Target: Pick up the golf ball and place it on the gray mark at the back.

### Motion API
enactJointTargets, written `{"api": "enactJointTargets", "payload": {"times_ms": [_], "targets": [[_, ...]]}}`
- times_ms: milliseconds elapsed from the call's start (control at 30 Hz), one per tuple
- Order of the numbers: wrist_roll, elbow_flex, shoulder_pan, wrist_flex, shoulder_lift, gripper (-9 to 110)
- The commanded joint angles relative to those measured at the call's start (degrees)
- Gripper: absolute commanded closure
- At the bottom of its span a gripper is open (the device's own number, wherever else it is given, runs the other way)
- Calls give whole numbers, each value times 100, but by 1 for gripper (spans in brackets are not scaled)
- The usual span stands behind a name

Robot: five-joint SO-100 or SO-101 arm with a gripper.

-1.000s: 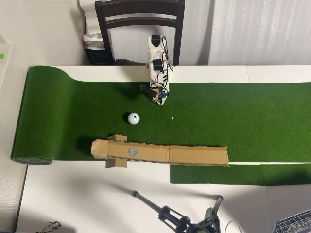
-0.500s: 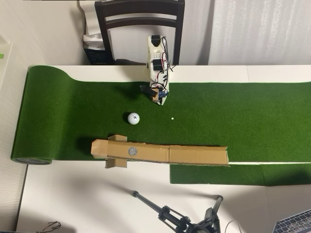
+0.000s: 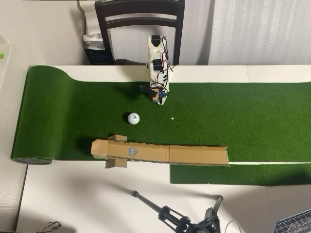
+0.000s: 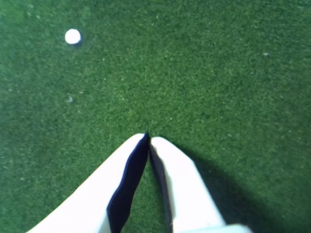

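One golf ball [image 3: 133, 118] sits loose on the turf [image 3: 243, 121], well clear of my jaws [image 4: 148, 137], which are pressed together, empty; gray mark [image 3: 132, 151] waits on the cardboard [image 3: 194, 155].

there was one golf ball [image 3: 133, 118] on the turf. there was one gray mark [image 3: 132, 151], and it sat on one cardboard trough [image 3: 194, 155]. there was one tiny white dot [image 3: 172, 118] on the turf in the overhead view, and the wrist view showed one white dot too. there were two pieces of green turf: one long mat [image 3: 243, 121] and one smaller strip [image 3: 218, 174]. there was one arm [image 3: 156, 58] with one gripper [image 4: 148, 136], which had two white fingers [image 4: 180, 184]. there was one counter [image 3: 77, 199], one dark chair [image 3: 141, 19], one tripod [image 3: 180, 221] and one laptop corner [image 3: 296, 224].
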Motion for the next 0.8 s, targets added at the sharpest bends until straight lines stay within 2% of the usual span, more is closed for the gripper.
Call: {"api": "enactJointTargets", "payload": {"times_ms": [0, 467, 533, 667, 767], "targets": [[9, 439, 70, 18, 554, 101], [53, 237, 18, -9, 571, 101], [44, -105, 18, 0, 562, 97], [18, -782, 26, 88, 519, 82], [-35, -1072, 70, 105, 519, 77]]}}
